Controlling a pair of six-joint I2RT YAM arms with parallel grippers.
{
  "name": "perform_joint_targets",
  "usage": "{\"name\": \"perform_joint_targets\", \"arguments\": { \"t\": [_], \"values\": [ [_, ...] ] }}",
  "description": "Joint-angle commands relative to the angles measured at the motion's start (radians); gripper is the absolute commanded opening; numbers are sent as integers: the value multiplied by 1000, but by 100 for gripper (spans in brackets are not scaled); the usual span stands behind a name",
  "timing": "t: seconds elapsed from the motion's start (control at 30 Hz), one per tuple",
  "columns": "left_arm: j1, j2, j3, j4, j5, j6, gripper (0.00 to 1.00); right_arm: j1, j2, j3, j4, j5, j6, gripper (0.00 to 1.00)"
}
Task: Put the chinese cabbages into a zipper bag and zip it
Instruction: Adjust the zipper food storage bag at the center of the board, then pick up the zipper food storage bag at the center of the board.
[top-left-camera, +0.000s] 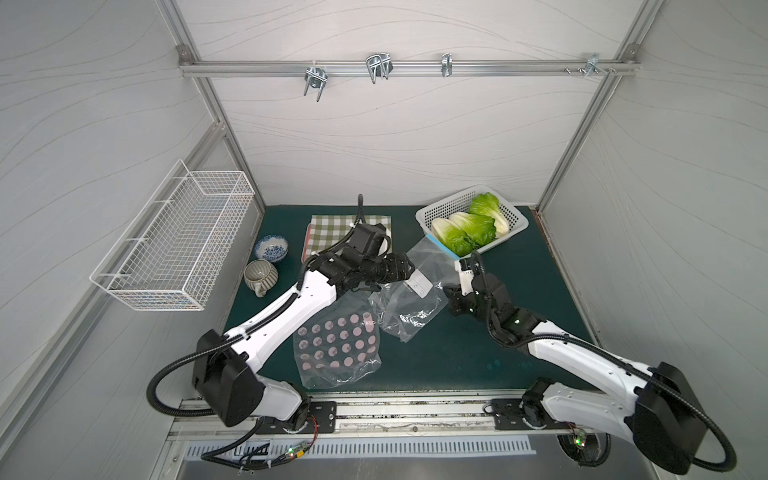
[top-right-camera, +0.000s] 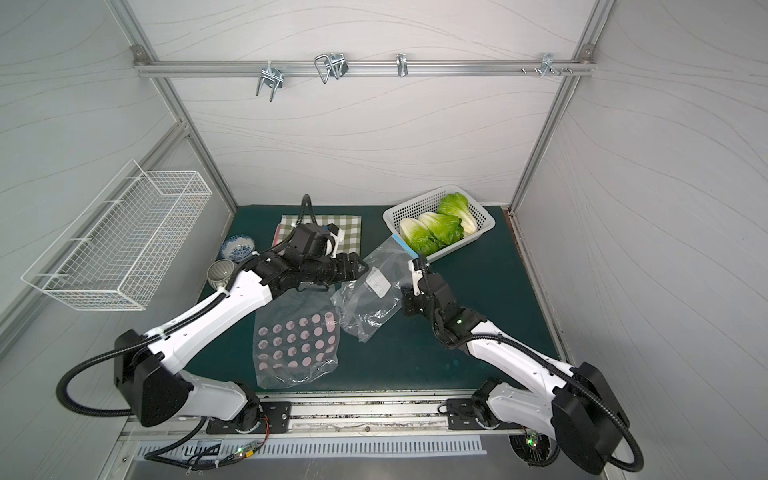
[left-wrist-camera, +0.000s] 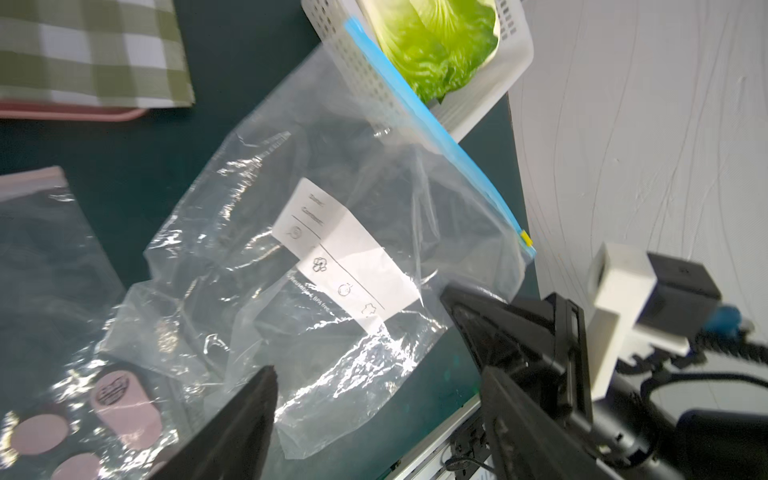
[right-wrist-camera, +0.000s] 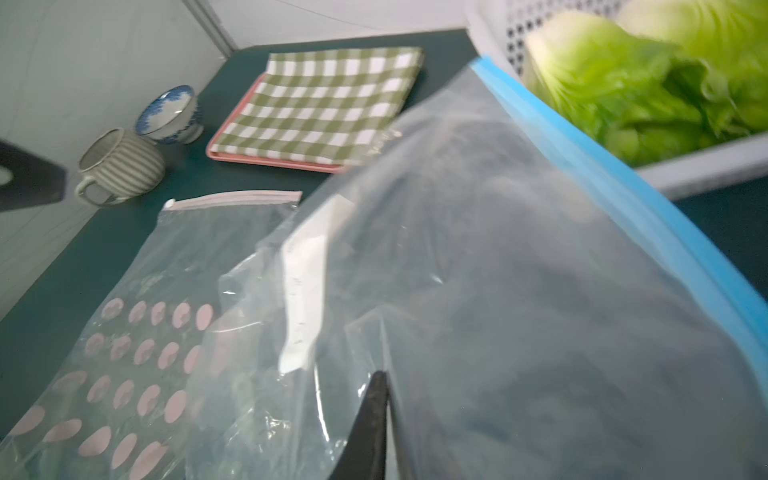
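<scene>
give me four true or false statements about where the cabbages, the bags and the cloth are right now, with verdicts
1. The chinese cabbages lie in the white perforated plastic basket. True.
2. The clear zipper bag with a blue zip strip already holds a cabbage. False: it is empty.
3. The green checked cloth lies on a pink tray. True.
4. The pink-dotted clear plastic bag lies in that basket. False: it lies on the dark green table mat.
</scene>
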Motion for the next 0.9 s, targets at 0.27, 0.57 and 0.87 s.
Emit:
{"name": "perform_joint_targets", "arguments": {
  "t": [0.27,0.57,0.87],
  "values": [
    [-25,244,-139,208,68,-54,60,-461,74,-137,201,-649,332,78],
    [-21,288,-172,188,45,-36,59,-472,403,-35,453,-639,360,83],
    [-21,282,-158,161,35,-10,59,-385,490,-52,640,-609,388,48]
  ]
}}
